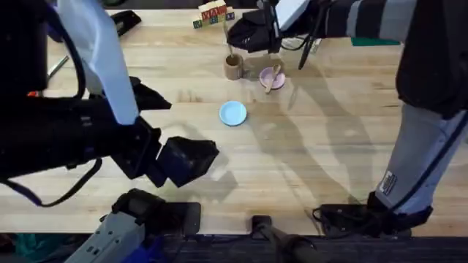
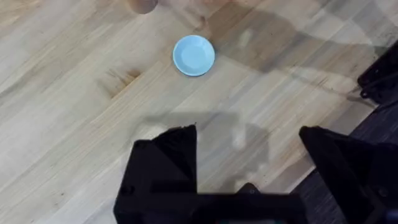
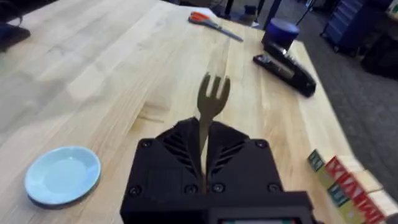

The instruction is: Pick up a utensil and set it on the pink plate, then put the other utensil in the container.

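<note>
the right hand (image 3: 202, 158) holds the wooden fork (image 3: 210, 109) above the brown cup (image 1: 233, 66) near the counter's far edge, spoon (image 1: 273, 77) already on the pink plate (image 1: 270, 78), so lower it straight in; left hand (image 2: 249, 155) idles wide open.

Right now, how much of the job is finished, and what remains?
The first step looks done: the spoon lies on the pink plate. The second is in hand: the right gripper has its jaws shut on the fork, and the overhead view shows this arm above the brown cup. What remains is lowering the fork into the cup and releasing it. The left gripper is open and idle.
</note>
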{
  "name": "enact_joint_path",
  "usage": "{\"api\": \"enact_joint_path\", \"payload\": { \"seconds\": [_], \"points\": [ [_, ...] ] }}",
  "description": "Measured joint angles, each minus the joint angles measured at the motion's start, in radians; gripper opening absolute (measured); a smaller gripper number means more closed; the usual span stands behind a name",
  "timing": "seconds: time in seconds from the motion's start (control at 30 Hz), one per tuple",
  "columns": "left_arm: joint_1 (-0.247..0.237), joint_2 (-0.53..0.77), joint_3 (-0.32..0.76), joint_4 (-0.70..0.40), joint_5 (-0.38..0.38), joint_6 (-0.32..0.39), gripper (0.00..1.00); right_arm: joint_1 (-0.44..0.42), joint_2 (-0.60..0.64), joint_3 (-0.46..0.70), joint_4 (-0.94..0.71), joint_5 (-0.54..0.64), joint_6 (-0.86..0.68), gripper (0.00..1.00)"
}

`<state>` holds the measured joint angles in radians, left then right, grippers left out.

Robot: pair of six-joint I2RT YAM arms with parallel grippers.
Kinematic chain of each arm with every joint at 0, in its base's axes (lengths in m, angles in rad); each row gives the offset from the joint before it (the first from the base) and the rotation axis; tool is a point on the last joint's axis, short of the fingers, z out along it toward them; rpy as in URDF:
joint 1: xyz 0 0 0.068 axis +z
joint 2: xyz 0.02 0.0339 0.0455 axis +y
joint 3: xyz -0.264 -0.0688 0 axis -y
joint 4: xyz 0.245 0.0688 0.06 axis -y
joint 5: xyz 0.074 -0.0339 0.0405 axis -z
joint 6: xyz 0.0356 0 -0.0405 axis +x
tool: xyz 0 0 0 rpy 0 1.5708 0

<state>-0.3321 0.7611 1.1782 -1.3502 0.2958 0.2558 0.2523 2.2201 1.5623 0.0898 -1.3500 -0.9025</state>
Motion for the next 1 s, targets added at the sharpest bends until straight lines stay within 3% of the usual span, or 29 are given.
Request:
{"api": "enact_joint_path", "payload": {
  "seconds": [0.67,0.77,0.87,1.0],
  "points": [
    [0.0,0.0,0.0,0.0,0.0,0.0,0.995,0.0,0.103,0.0,0.015,0.004,0.04,0.039],
    [0.0,0.0,0.0,0.0,0.0,0.0,0.995,0.0,0.103,0.0,0.017,0.004,0.047,0.155],
    [0.0,0.0,0.0,0.0,0.0,0.0,0.995,0.0,0.103,0.0,0.019,0.004,0.062,0.434],
    [0.0,0.0,0.0,0.0,0.0,0.0,0.995,0.0,0.103,0.0,0.018,0.004,0.081,0.62]
  ]
}}
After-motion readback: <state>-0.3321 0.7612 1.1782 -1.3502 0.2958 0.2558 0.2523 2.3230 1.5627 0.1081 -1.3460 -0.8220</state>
